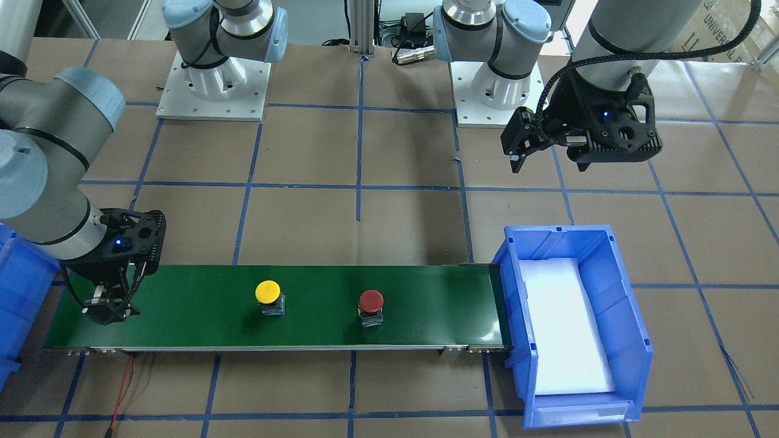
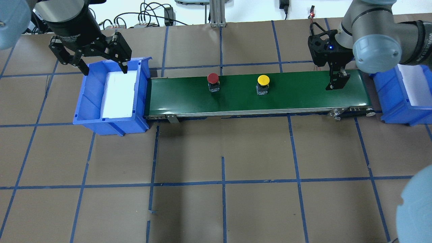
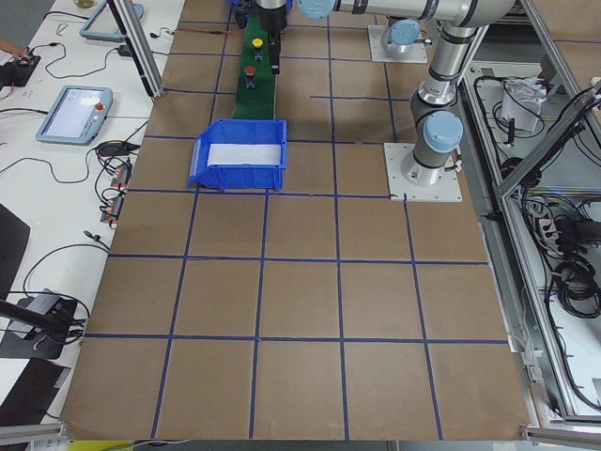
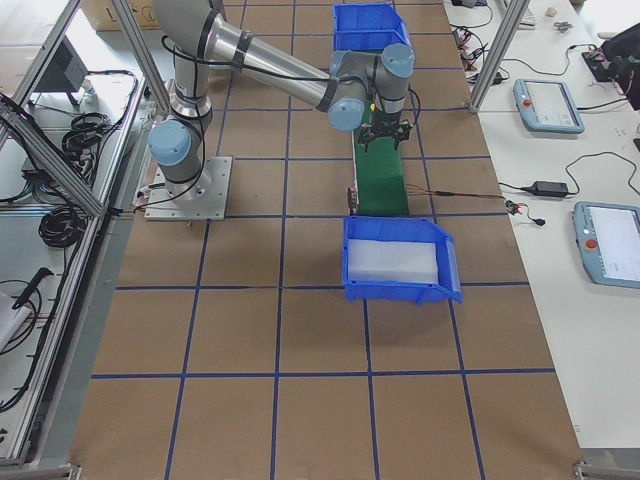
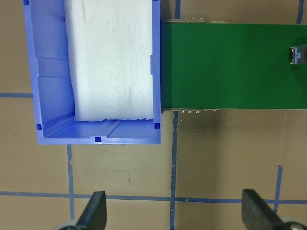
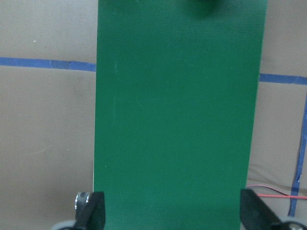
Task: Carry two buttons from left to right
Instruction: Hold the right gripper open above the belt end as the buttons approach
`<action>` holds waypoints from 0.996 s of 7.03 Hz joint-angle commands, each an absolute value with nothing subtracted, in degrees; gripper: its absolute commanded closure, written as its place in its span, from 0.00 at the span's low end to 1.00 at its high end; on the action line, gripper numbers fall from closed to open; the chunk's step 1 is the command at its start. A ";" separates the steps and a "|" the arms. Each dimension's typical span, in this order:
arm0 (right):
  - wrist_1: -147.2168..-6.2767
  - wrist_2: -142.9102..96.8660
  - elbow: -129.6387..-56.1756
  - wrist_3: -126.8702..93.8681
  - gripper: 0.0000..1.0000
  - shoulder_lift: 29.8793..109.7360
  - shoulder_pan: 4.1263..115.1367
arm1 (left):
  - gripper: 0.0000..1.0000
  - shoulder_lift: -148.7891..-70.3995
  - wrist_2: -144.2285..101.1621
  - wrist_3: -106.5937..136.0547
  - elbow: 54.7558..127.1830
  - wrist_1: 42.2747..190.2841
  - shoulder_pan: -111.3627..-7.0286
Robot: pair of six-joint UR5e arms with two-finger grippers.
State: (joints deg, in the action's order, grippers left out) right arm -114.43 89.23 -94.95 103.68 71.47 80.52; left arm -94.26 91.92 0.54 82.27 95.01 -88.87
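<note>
Buttons stand upright on the green belt (image 2: 297, 96), apart from each other. The red button (image 2: 212, 78) is nearer the left blue bin (image 2: 88, 103) and the yellow button (image 2: 263, 80) nearer the right blue bin (image 2: 391, 101). The overhead view shows both caps, while the left wrist view catches only one grey base at its edge. Beside the left bin, the left gripper (image 5: 173, 193) hangs over the table with its fingers wide apart. Over the belt's right end, the right gripper (image 6: 172, 192) has its fingers likewise spread, plainest in its wrist view.
</note>
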 commanded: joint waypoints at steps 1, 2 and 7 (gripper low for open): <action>-115.22 89.21 -94.92 103.62 0.00 71.46 80.68 | 0.00 -94.04 92.02 0.53 82.27 95.01 -88.77; -115.40 89.12 -94.92 103.45 0.00 71.46 80.68 | 0.00 -94.04 92.11 0.53 82.70 95.01 -88.86; -115.40 88.42 -94.92 100.46 0.00 71.46 80.68 | 0.00 -94.13 92.11 0.62 82.18 95.01 -88.86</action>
State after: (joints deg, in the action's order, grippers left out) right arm -115.40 88.61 -94.91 100.61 71.46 80.68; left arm -94.22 92.08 0.58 82.21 95.01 -88.86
